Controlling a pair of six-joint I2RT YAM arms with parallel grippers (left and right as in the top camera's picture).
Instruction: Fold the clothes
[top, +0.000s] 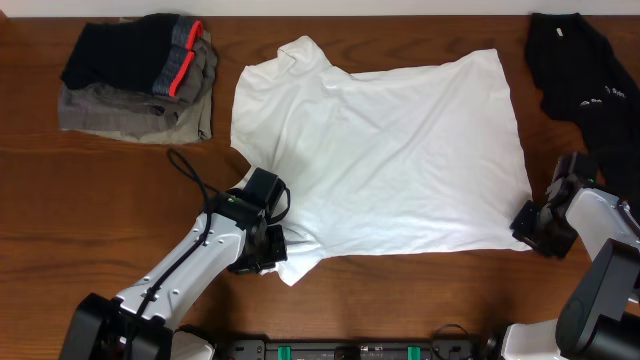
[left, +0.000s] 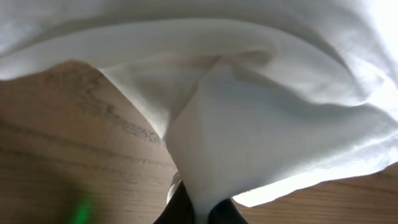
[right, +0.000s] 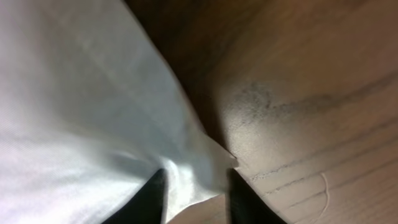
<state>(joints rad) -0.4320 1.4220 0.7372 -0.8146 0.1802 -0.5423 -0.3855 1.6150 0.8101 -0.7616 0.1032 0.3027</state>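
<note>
T-shirt (top: 390, 150): light, limp, likely sags when lifted; best held at corners. Left gripper (left: 199, 211) pinches T-shirt fabric between fingertips. Right gripper (right: 196, 199) straddles hem corner; not yet clamped.

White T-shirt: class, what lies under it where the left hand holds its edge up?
Under the raised fold of the white T-shirt pinched by the left hand, only bare wooden table shows. What lies beneath the flat rest is covered.

White short-sleeved T-shirt (top: 390, 160) flat on the table (top: 400, 300), collar far-left, hem right, near sleeve seemingly bunched.
</note>
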